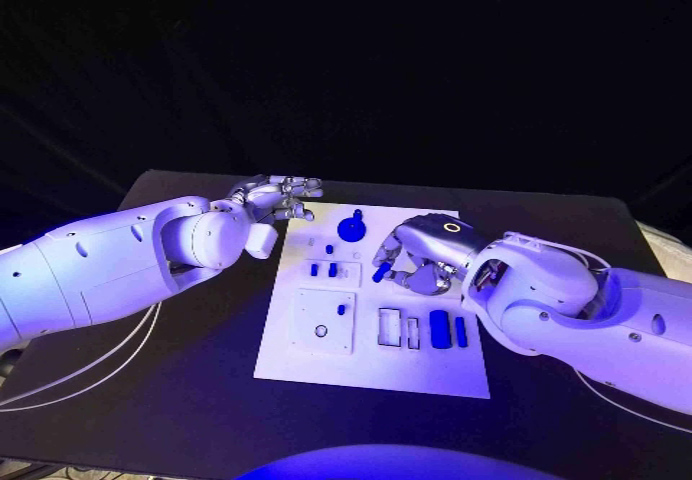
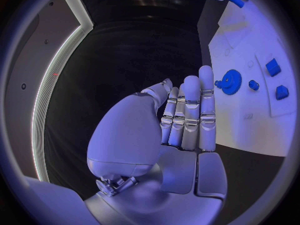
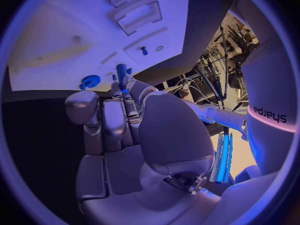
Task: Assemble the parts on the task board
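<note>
This is a robotics lab or a demonstration stand, not a home or a shop. A black table (image 1: pixel 188 400) stands before a black backdrop, lit by coloured stage-like light. On it lies a white task board (image 1: pixel 325 365) with cut-out recesses and small blue parts (image 1: pixel 440 328), a test fixture rather than a working product. Loose white cables (image 1: pixel 87 365) hang from under the left arm, over the table edge. In the right wrist view, a tangle of wires and equipment (image 3: pixel 215 70) sits behind the machine, and the robot's body carries a printed brand name. In the left wrist view, a glowing light strip (image 2: pixel 53 85) runs along a pale panel at the side.
</note>
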`<action>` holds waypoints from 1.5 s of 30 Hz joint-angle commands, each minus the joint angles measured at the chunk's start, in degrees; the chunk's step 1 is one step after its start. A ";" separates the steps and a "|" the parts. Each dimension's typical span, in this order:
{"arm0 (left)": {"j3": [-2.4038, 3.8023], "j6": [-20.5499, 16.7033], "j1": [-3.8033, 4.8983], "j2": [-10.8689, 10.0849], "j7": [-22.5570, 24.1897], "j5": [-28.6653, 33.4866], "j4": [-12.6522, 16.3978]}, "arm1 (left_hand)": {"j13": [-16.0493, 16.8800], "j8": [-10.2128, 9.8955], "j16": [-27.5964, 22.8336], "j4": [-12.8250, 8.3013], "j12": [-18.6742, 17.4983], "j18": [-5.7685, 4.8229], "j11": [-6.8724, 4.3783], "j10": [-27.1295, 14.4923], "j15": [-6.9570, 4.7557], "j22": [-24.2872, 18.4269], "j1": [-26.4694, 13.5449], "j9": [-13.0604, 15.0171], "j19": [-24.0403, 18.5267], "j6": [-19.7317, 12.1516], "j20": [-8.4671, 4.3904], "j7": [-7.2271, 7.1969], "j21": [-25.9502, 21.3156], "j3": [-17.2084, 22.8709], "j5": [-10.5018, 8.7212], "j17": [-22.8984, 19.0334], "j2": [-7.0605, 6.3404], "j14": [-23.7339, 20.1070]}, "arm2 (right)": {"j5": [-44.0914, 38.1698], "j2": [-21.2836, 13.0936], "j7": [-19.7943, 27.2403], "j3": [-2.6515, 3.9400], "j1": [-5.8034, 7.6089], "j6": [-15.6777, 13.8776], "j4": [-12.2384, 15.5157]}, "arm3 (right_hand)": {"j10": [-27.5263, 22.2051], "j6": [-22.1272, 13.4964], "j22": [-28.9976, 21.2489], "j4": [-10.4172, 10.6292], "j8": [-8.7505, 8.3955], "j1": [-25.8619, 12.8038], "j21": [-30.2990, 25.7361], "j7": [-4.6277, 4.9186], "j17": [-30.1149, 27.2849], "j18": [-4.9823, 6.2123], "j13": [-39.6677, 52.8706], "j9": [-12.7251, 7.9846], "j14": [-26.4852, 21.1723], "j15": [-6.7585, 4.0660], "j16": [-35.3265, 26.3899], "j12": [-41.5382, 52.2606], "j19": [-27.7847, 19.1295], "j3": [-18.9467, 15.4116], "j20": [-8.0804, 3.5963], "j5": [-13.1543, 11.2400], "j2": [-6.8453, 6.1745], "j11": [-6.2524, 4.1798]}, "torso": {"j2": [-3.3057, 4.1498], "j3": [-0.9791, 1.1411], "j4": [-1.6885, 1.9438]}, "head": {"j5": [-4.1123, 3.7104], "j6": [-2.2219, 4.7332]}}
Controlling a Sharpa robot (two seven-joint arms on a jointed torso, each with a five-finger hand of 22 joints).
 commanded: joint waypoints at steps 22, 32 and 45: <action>0.03 1.55 -0.06 0.76 0.37 -0.17 0.29 | -0.08 0.27 -0.19 -0.11 0.39 0.65 0.17 -0.37 -0.02 -0.08 -0.30 -0.09 0.32 -0.47 -0.14 0.08 -0.24 -0.16 0.07 -0.08 0.04 -0.28 | 0.02 12.25 4.43 -1.18 -6.62 1.12 -4.88 | 1.58 0.10 -0.20 0.13 0.06 -0.57 0.13 0.24 -0.01 -0.92 0.08 0.05 1.54 -0.20 0.31 -0.79 0.22 0.68 0.02 0.70 -0.43 -1.09 | 0.08 -0.05 0.12 | 1.09 -0.82; 0.03 1.55 -0.10 0.77 0.40 -0.49 0.08 | -0.08 0.29 -0.18 -0.18 0.47 0.65 0.18 -0.42 -0.02 -0.14 -0.24 -0.08 0.35 -0.50 -0.14 0.09 -0.32 -0.16 0.07 -0.13 0.09 -0.30 | -0.19 13.30 4.20 -1.26 -7.29 2.91 -6.57 | 1.56 0.01 -0.30 0.01 0.00 -0.57 0.08 0.26 -0.01 -0.90 0.08 0.04 1.52 -0.19 0.34 -0.96 0.15 0.92 0.02 0.86 -0.42 -1.07 | 0.06 0.00 -0.08 | 1.30 -1.24; 0.03 1.58 -0.11 0.72 0.32 -0.74 -0.06 | -0.08 0.29 -0.18 -0.18 0.47 0.65 0.18 -0.42 -0.02 -0.14 -0.24 -0.08 0.35 -0.50 -0.14 0.09 -0.32 -0.16 0.07 -0.13 0.09 -0.30 | -3.82 12.98 1.85 -1.28 -7.34 1.40 -6.65 | 1.71 0.10 -0.04 -0.14 0.04 -0.57 0.24 0.25 0.10 -0.94 0.12 0.08 1.53 -0.19 0.45 -1.02 0.19 1.11 0.03 0.98 -0.46 -1.09 | 0.04 -0.03 0.02 | 1.26 -1.40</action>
